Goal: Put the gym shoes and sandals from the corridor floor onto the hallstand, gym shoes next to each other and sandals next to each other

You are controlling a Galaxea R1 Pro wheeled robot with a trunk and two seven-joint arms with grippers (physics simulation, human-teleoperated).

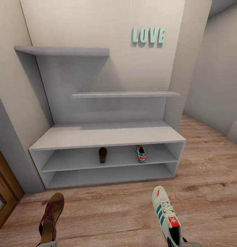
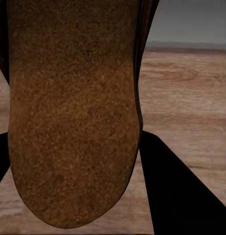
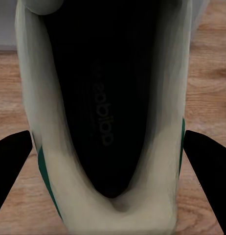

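While the head view takes in the grey hallstand (image 1: 108,135) with one sandal (image 1: 103,154) and one gym shoe (image 1: 140,154) on its upper open shelf, the wrist views press close. The left gripper (image 2: 74,161) clamps the second sandal (image 2: 74,112), grainy brown; the right gripper (image 3: 110,166) clamps the second gym shoe (image 3: 110,112), its dark insole's lettering blurred. Both hang above the wood-plank floor (image 1: 125,212), their toes cut off.

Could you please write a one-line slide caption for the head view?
Facing the hallstand, one sandal and gym shoe shelved, the second sandal and gym shoe carried.
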